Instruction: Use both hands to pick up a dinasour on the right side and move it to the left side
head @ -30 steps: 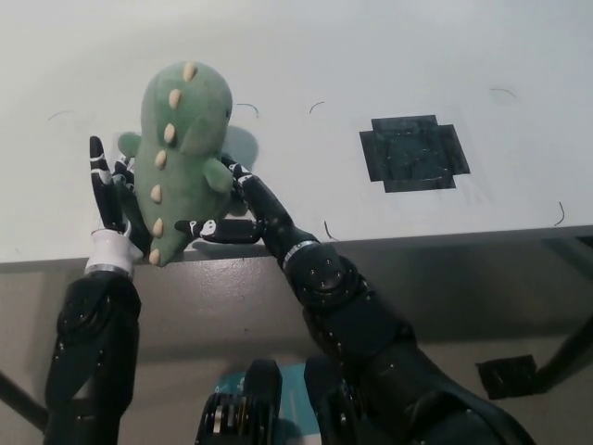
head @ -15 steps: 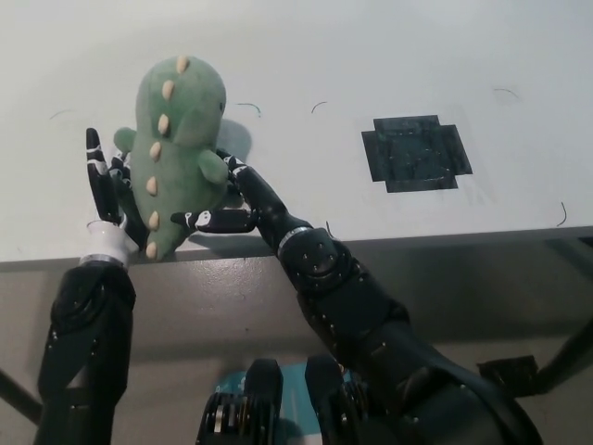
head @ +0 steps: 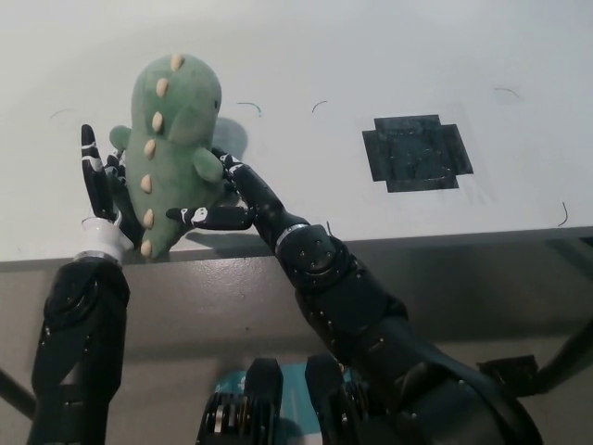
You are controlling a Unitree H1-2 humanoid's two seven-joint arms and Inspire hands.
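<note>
green plush dinosaur [head: 171,148] pressed between left hand [head: 97,185] and right hand [head: 222,199], over table [head: 389,56] near edge, left side. probably soft, light, squashy; best squeezed at belly.

Lighting: even, bright overhead; pale worktop [head: 389,56] mildly washed out. Soft shadow beside plush dinosaur [head: 170,139]. Focus: slightly soft throughout.

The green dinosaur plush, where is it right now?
In the head view, the dinosaur plush is at the table's near-left edge, held between left hand and right hand.
</note>
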